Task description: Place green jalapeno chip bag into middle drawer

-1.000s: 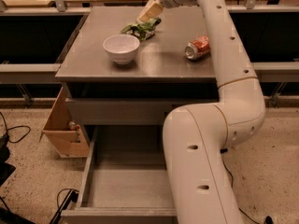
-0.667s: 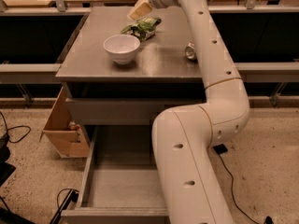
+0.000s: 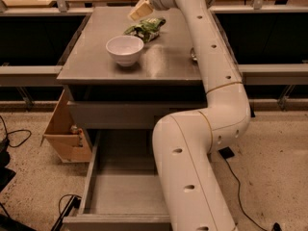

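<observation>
The green jalapeno chip bag (image 3: 147, 29) lies on the grey cabinet top (image 3: 96, 61), behind the white bowl (image 3: 124, 49). My gripper (image 3: 139, 9) hangs well above the bag's far left end, not yet close to it and not holding it. The middle drawer (image 3: 122, 191) is pulled out below the cabinet front, with a bare grey floor. My arm (image 3: 211, 100) reaches from the lower right up over the drawer's right side and across the cabinet top.
A soda can (image 3: 193, 55) sits on the right of the cabinet top, almost hidden behind my arm. A tan cardboard box (image 3: 67, 129) stands on the floor left of the drawer. Cables (image 3: 14, 138) lie on the floor at the left.
My arm has swung to the left, taking the gripper from the bag's right side to its far left end. The soda can is now mostly covered by the arm.
</observation>
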Robot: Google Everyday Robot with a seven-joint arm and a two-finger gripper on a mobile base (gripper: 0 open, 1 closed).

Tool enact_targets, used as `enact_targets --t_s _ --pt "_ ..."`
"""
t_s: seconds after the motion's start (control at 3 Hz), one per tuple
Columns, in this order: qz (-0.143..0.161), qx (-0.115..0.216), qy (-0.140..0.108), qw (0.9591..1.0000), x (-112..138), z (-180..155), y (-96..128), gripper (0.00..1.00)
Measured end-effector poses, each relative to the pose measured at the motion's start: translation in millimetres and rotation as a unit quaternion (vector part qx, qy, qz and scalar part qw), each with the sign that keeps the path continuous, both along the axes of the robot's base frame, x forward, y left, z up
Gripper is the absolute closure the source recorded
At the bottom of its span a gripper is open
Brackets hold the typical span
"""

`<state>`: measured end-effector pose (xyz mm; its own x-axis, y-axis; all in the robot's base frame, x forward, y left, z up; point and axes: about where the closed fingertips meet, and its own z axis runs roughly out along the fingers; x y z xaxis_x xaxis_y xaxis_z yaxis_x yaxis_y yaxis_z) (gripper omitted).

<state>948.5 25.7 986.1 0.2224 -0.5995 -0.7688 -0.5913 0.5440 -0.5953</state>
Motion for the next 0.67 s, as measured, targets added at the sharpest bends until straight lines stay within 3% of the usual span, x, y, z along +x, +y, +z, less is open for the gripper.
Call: enact_targets --t_s 0.33,0.67 --pt "-0.022 -0.015 0.025 0.9993 4 -13 0 0.00" --pt "-0.081 -0.048 0.076 0.9926 12 -38 -4 0.00"
